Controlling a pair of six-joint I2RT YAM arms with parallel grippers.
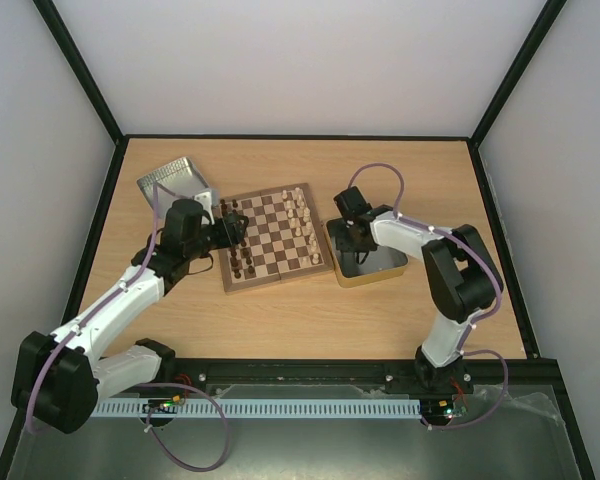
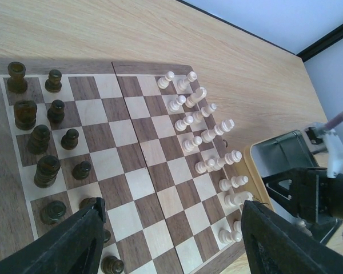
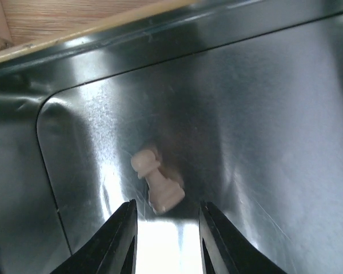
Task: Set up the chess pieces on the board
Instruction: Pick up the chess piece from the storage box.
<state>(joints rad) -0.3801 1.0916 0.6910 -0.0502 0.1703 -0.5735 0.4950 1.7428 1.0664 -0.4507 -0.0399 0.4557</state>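
The wooden chessboard [image 1: 275, 240] lies mid-table. Several cream chess pieces [image 2: 208, 134] stand along its right side, and dark brown pieces [image 2: 43, 140] along its left. One cream pawn [image 3: 157, 184] lies on its side on the floor of the metal tin [image 1: 372, 265]. My right gripper [image 3: 167, 231] is open inside the tin, its fingers just short of the pawn's base, one to each side. My left gripper [image 2: 171, 240] is open and empty, hovering over the left side of the board [image 2: 154, 177].
A second shiny tin [image 1: 175, 180] lies at the back left, behind the left arm. The right tin touches the board's right edge; it also shows in the left wrist view [image 2: 286, 151]. Bare wooden table [image 1: 300, 165] lies behind the board.
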